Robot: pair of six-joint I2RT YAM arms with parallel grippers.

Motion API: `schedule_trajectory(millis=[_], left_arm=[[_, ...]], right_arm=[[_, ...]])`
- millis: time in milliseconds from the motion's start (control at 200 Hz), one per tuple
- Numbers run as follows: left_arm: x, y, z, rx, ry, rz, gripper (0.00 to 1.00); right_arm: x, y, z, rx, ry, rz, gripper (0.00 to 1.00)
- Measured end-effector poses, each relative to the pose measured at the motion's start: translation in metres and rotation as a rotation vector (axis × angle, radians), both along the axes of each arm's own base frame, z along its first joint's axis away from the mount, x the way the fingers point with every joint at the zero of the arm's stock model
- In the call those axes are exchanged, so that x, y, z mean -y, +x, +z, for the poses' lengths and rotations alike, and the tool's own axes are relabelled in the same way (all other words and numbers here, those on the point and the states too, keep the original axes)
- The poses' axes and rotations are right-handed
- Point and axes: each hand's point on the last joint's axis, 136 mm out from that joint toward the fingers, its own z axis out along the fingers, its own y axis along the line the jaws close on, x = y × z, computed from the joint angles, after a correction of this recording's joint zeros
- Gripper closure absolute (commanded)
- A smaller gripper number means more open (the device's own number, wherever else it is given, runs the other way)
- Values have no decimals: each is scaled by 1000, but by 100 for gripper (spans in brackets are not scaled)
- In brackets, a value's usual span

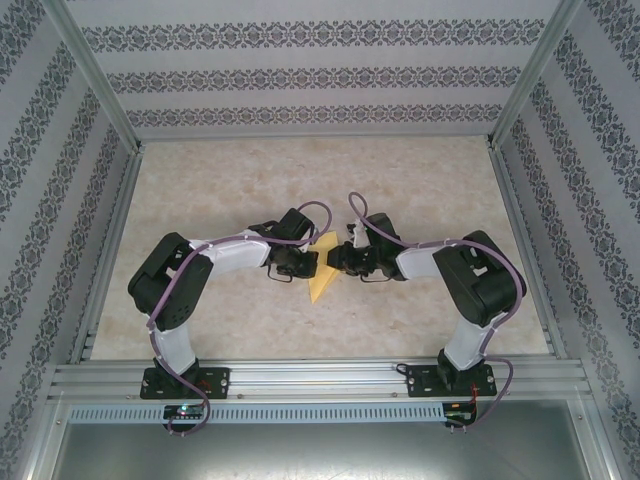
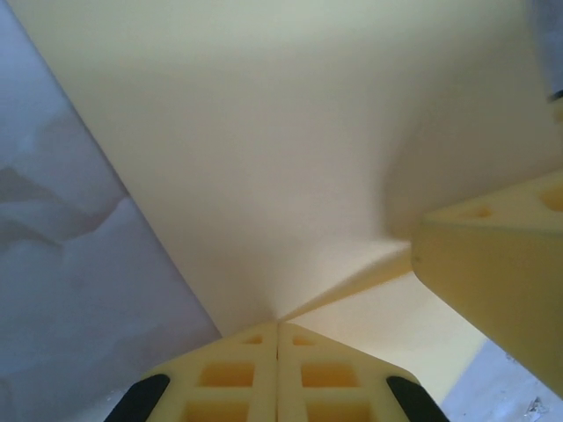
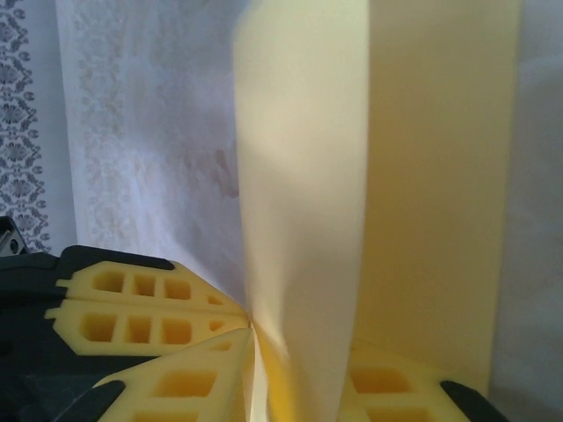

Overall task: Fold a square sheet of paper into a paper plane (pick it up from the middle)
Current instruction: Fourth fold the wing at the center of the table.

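Observation:
The yellow sheet of paper [image 1: 322, 276] is folded to a pointed shape and is held up over the table's middle between my two grippers. My left gripper [image 1: 313, 263] is shut on it. In the left wrist view its fingertips [image 2: 279, 323] pinch the corner where a crease in the paper [image 2: 290, 132] ends. My right gripper [image 1: 334, 262] faces it from the right, and one of its fingers [image 2: 493, 290] shows close by. In the right wrist view the right gripper [image 3: 299, 352] stands slightly open, with a bulged fold of the paper [image 3: 299, 176] running between its jaws. The left fingers [image 3: 141, 308] are beside it.
The beige marbled tabletop [image 1: 230, 190] lies all round the arms. Patterned walls [image 1: 320, 75] close the back and both sides. A metal rail [image 1: 320, 378] carries both arm bases at the near edge.

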Motion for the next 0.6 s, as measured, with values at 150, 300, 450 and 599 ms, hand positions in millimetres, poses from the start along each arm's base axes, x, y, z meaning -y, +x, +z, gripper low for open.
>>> schedule_trajectory(millis=[150, 300, 450, 599], left_arm=[[-4, -2, -2, 5, 7, 8, 86], [-8, -5, 6, 24, 1, 15, 81], [-10, -4, 23, 74, -19, 23, 79], [-15, -5, 33, 115, -31, 39, 79]], right_arm=[[-5, -2, -1, 4, -11, 48, 86], [-7, -6, -3, 0, -20, 70, 94], [-9, -8, -4, -5, -28, 64, 99], [-14, -9, -5, -13, -16, 32, 100]])
